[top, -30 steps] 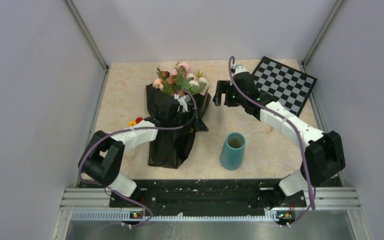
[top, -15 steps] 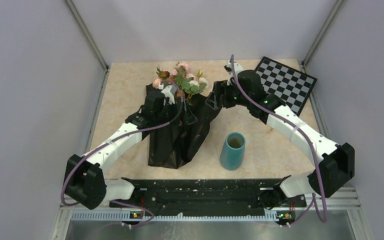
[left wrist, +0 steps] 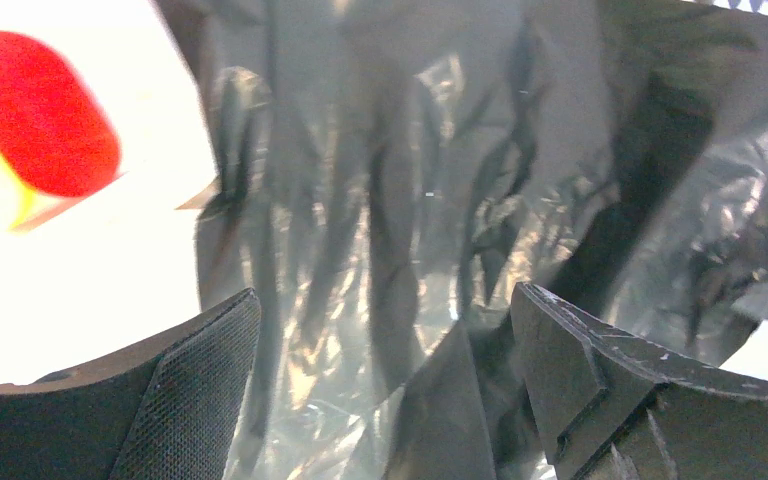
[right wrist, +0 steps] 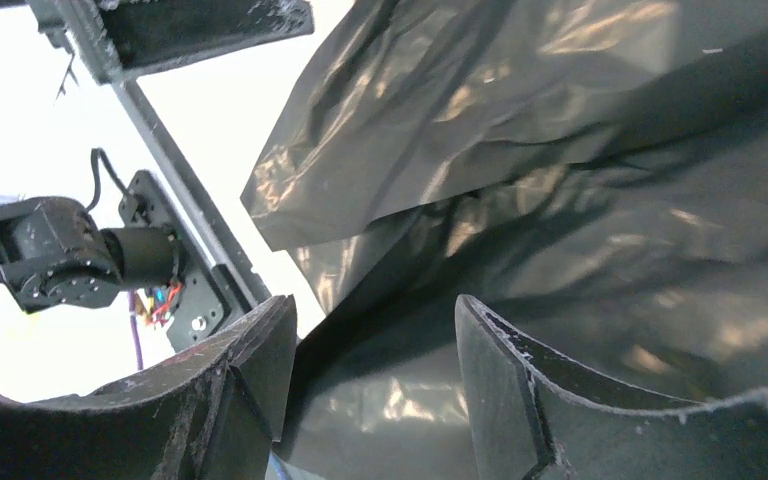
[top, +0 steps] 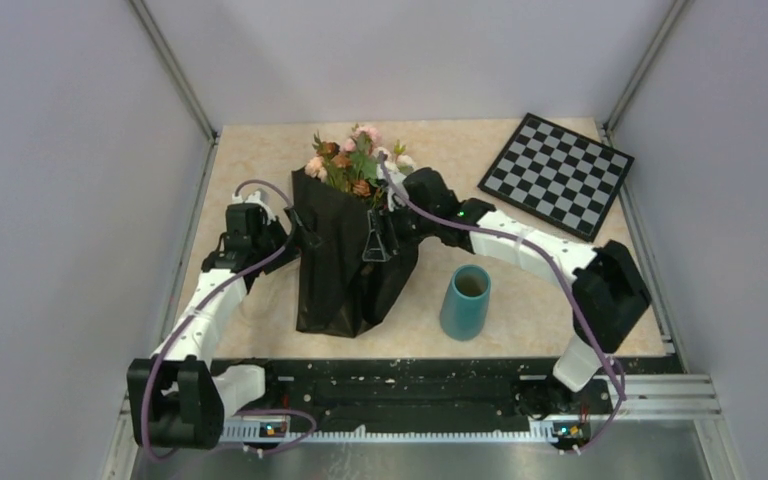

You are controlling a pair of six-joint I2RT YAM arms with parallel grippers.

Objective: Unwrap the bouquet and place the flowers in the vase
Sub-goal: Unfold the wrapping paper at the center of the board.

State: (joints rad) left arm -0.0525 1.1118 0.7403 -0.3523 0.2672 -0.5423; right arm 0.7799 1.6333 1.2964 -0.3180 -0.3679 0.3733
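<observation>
1 bouquet (top: 350, 250), wrapped, mid-tabletop (top: 250, 160), long axis near-to-far, flowers (top: 355, 160) at far end. 2 arms flank it, equally close: left end effector (left wrist: 385, 300) released wide on its left; right end effector (right wrist: 372, 305) parted astride a paper fold (right wrist: 560, 200) on its right.

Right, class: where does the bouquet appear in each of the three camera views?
Top external: the bouquet, centre of the table, flowers at the far end.
Left wrist: only its glossy black paper, filling centre and right.
Right wrist: only that paper, centre and right.
Shared landmark: the paper's shiny creases.
</observation>
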